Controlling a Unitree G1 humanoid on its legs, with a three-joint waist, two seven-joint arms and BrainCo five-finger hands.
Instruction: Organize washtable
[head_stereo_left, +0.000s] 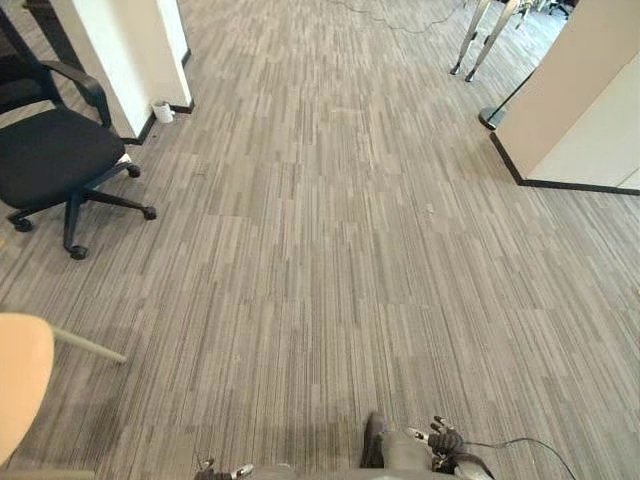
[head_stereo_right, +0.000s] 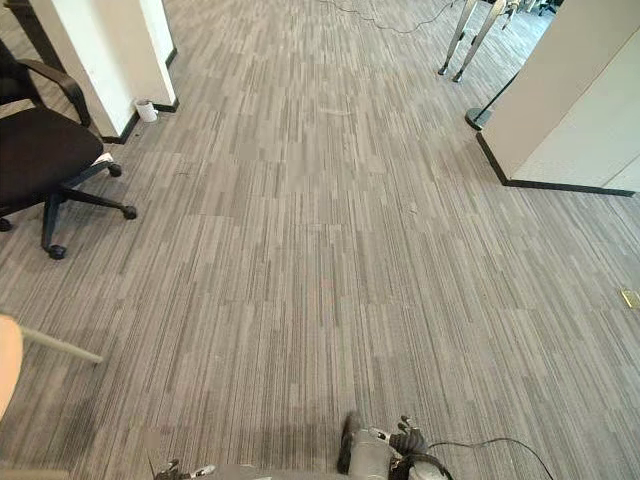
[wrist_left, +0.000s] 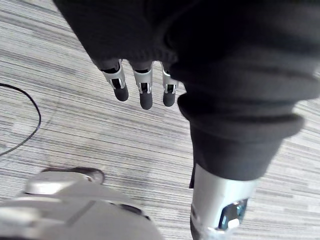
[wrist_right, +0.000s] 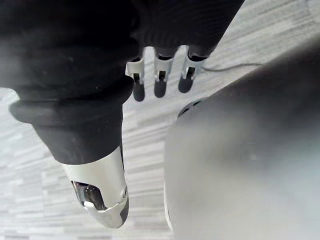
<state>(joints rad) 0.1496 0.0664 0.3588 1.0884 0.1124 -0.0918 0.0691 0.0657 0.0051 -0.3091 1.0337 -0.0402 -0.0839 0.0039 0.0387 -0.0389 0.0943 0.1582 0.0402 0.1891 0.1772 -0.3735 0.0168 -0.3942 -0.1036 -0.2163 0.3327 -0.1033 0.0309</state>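
My left hand (wrist_left: 145, 92) hangs at my side over grey striped carpet, its fingers straight and relaxed and its thumb (wrist_left: 220, 210) apart, with nothing in it. In the left eye view it peeks in at the bottom edge (head_stereo_left: 225, 470). My right hand (wrist_right: 160, 85) hangs the same way on the other side, fingers loose and empty, and sits low in the left eye view (head_stereo_left: 445, 438). Ahead of me lies open carpet floor (head_stereo_left: 330, 250).
A black office chair (head_stereo_left: 50, 160) stands at the left beside a white pillar (head_stereo_left: 120, 50) with a small white cup (head_stereo_left: 163, 111) at its foot. A beige partition (head_stereo_left: 580, 90) closes the right. A pale round tabletop (head_stereo_left: 20, 380) juts in at lower left. Metal legs (head_stereo_left: 480, 40) stand far ahead.
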